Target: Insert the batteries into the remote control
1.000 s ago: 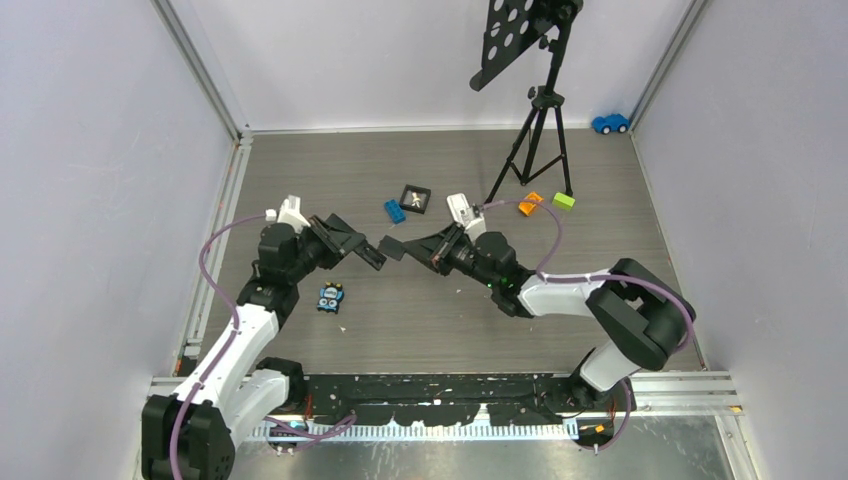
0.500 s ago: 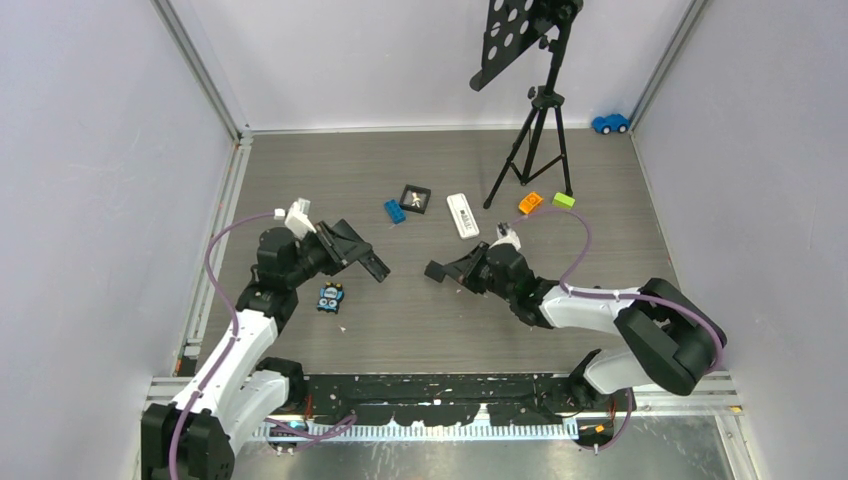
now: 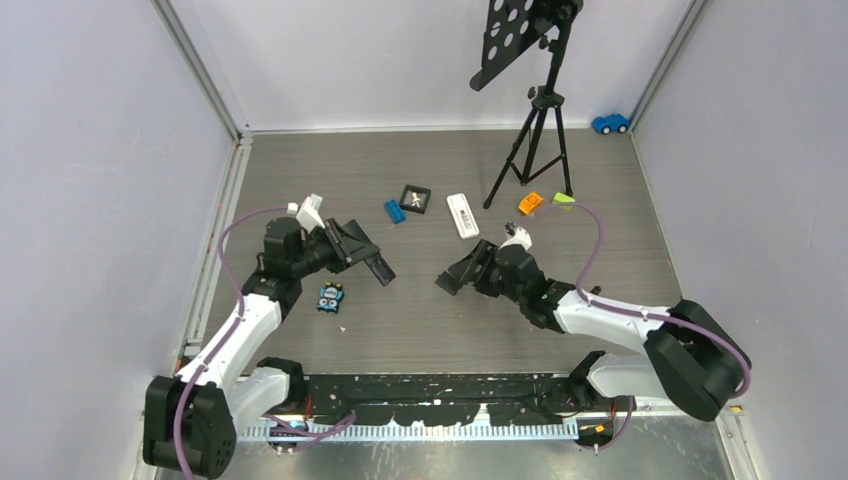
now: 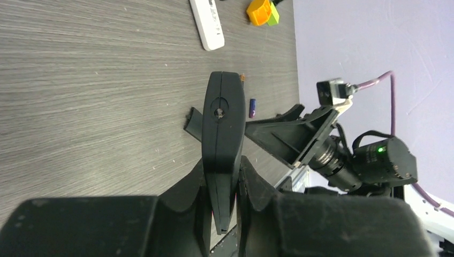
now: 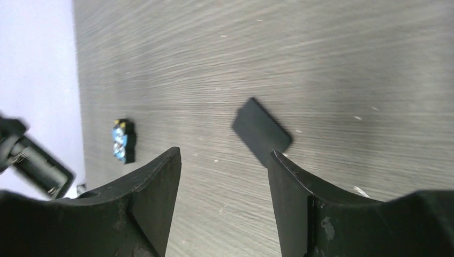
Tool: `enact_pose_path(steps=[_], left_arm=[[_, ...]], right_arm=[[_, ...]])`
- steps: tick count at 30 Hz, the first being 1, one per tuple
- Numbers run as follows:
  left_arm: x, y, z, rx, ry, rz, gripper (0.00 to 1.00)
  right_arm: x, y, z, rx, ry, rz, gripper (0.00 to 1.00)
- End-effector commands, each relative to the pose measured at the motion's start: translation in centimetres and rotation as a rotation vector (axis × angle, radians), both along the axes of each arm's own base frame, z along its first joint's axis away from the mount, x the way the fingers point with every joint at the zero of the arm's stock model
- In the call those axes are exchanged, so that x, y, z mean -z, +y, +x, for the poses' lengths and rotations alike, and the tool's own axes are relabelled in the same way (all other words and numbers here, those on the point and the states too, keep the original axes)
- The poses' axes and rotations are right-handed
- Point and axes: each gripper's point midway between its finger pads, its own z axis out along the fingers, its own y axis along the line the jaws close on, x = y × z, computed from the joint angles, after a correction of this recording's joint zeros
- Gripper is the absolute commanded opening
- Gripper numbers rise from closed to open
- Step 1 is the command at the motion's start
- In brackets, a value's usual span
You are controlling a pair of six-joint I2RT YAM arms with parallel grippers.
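Note:
My left gripper (image 3: 352, 246) (image 4: 221, 169) is shut on a black remote control (image 3: 378, 267) (image 4: 221, 123), held edge-up above the table with its far end pointing toward the right arm. One small purple-blue battery (image 4: 252, 107) lies on the table just past the remote's tip. My right gripper (image 3: 457, 278) (image 5: 224, 155) stands open and low over the table, with nothing between its fingers. A flat black rectangular piece (image 5: 262, 131) lies on the table just ahead of its right finger.
A white remote (image 3: 461, 214) (image 4: 207, 24) lies farther back. Near it are an orange block (image 3: 530, 203), a green block (image 3: 563, 200), a blue brick (image 3: 394, 211) and a black frame (image 3: 415, 197). A tripod (image 3: 540, 140) stands behind. A small blue-and-black item (image 3: 331, 297) (image 5: 122, 140) lies below my left gripper.
My right gripper pulled back from the left gripper toward the right, dropped low and opened, leaving the flat black piece on the table. The left gripper shifted slightly right with the remote.

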Motion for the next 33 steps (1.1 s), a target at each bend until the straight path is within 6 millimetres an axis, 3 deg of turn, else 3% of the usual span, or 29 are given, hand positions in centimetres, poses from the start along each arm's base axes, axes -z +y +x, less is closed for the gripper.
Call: enact_pose_path(steps=[1, 4, 8, 14, 18, 25, 30, 33], left_arm=[[-3.4, -1.5, -0.6, 0.143, -0.099, -0.039, 0.00], [-4.4, -2.3, -1.2, 0.214, -0.129, -0.051, 0.00], [-4.9, -3.3, -1.8, 0.274, -0.146, -0.084, 0.00], [-5.8, -5.3, -3.5, 0.409, -0.169, -0.149, 0.00], [-6.6, -6.8, -5.1, 0.511, -0.178, -0.198, 0.00], [-7.4, -7.2, -5.9, 0.545, -0.210, -0.215, 0.00], [-7.4, -7.0, -5.7, 0.523, -0.231, -0.201, 0.00], [-6.9, -6.7, -5.2, 0.480, -0.224, -0.165, 0.00]], right_arm=[[-6.8, 3.8, -0.5, -0.255, -0.213, 0.107, 0.66], [-11.1, 6.9, -3.5, -0.518, -0.333, 0.233, 0.66], [-14.0, 8.9, -5.9, -0.681, -0.400, 0.297, 0.69], [-16.3, 11.8, -9.2, -0.875, -0.446, 0.388, 0.71], [-16.0, 13.7, -10.1, -0.936, -0.432, 0.396, 0.71], [-16.3, 13.9, -10.0, -0.919, -0.448, 0.410, 0.68], [-17.5, 13.0, -10.2, -0.885, -0.507, 0.429, 0.67], [-18.1, 11.7, -9.2, -0.781, -0.567, 0.423, 0.67]])
